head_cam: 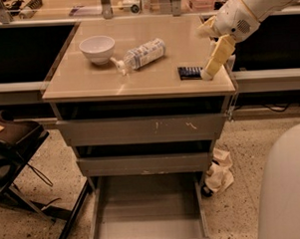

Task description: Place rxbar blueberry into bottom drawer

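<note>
just left of pincer [207, 74] lies rxbar blueberry [189, 72]

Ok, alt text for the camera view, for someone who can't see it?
The robot's hand hangs at the right end of the rxbar blueberry, which lies flat near the right edge of the cabinet top. A white bowl and a tipped clear bottle sit further left; below, the bottom drawer is pulled open.
</note>
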